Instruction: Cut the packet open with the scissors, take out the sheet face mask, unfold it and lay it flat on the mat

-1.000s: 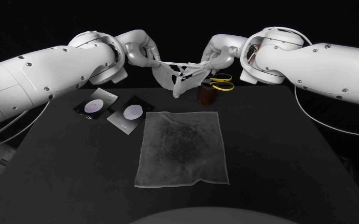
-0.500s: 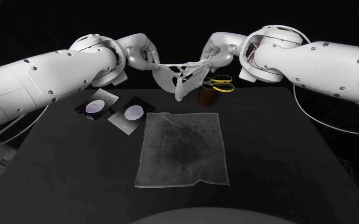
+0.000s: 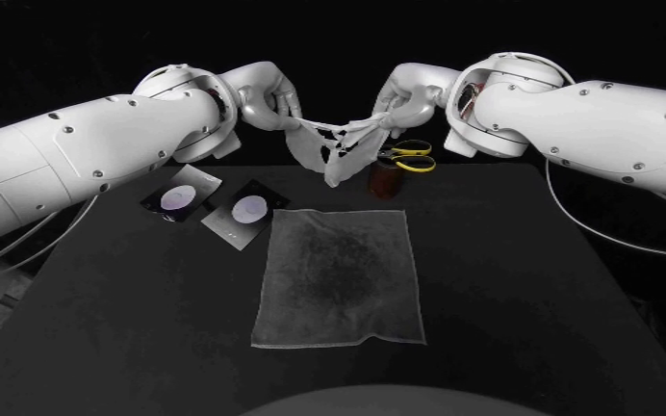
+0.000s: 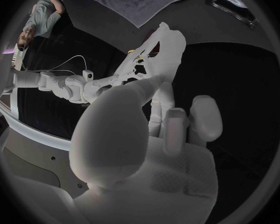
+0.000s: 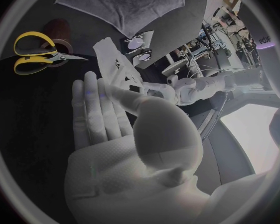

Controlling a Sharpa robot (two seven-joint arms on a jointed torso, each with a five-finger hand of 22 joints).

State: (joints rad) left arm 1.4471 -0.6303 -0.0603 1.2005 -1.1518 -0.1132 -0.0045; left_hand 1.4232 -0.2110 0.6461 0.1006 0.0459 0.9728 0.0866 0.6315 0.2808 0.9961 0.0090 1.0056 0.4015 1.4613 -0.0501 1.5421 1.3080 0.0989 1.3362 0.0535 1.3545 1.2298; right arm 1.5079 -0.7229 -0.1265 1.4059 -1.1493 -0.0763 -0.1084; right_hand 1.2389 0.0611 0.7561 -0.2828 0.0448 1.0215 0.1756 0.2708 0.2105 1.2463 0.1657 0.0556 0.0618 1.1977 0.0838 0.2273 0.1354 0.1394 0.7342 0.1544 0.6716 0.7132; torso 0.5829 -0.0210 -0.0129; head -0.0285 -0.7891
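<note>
Above the far edge of the table (image 3: 541,262), beyond the mat (image 3: 338,276), the left hand (image 3: 264,100) and right hand (image 3: 402,100) each pinch an upper end of the sheet mask (image 3: 330,146), which hangs in the air between them. Its top edge looks slacker than a second ago and the sheet hangs bunched, so unfolding seems unfinished and the mask is not ready to lay flat.
</note>
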